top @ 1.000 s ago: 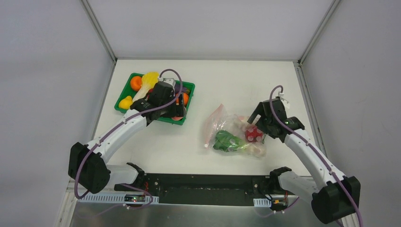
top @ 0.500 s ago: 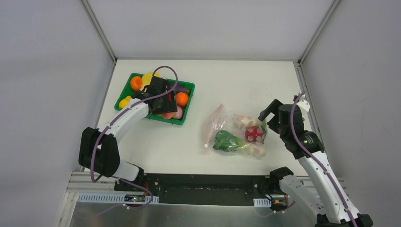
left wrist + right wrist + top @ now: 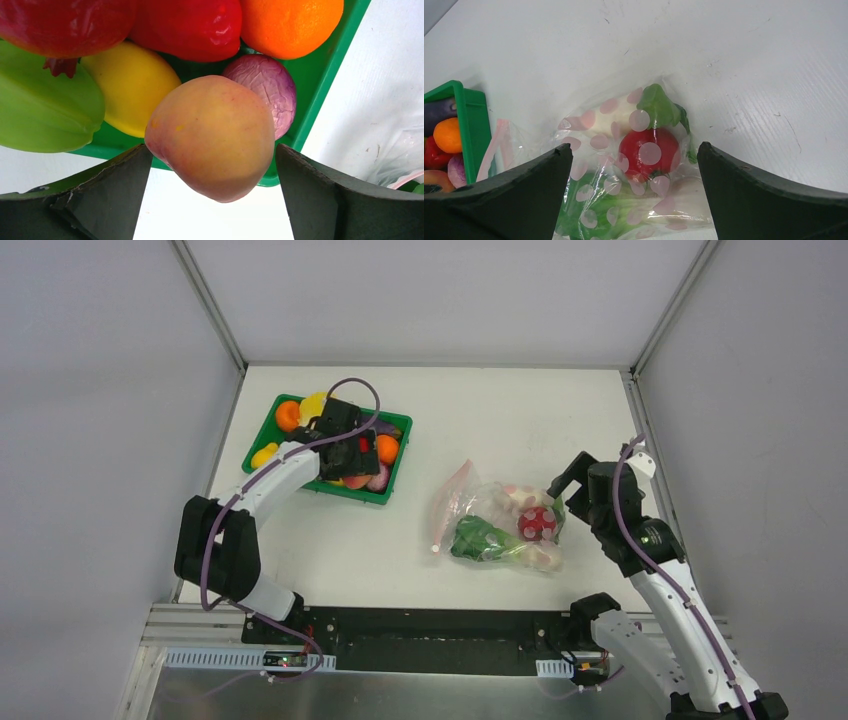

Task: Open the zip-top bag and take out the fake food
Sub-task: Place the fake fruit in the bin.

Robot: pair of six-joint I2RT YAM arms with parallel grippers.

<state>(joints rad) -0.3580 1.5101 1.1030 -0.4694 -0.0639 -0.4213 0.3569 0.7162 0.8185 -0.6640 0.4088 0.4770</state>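
The clear zip-top bag (image 3: 480,505) with pink dots lies at the table's centre right, its pink zip strip (image 3: 447,502) on the left side. Inside it are a red tomato (image 3: 649,150), a white radish (image 3: 609,117) and green leaves (image 3: 659,107). My right gripper (image 3: 562,498) is open and empty at the bag's right edge; in the right wrist view the right gripper (image 3: 634,146) hangs above the bag. My left gripper (image 3: 355,462) is over the green tray (image 3: 400,425), open. A peach (image 3: 212,135) sits between its fingers, with a small gap on the right side.
The tray (image 3: 320,90) also holds an orange (image 3: 290,25), a red pepper (image 3: 185,25), a purple round vegetable (image 3: 270,85), a yellow fruit (image 3: 127,85) and a green fruit (image 3: 45,110). White walls enclose the table.
My right gripper has drawn back from over the bag to its right edge. My left arm has folded back while its gripper stayed over the tray and shifted slightly.
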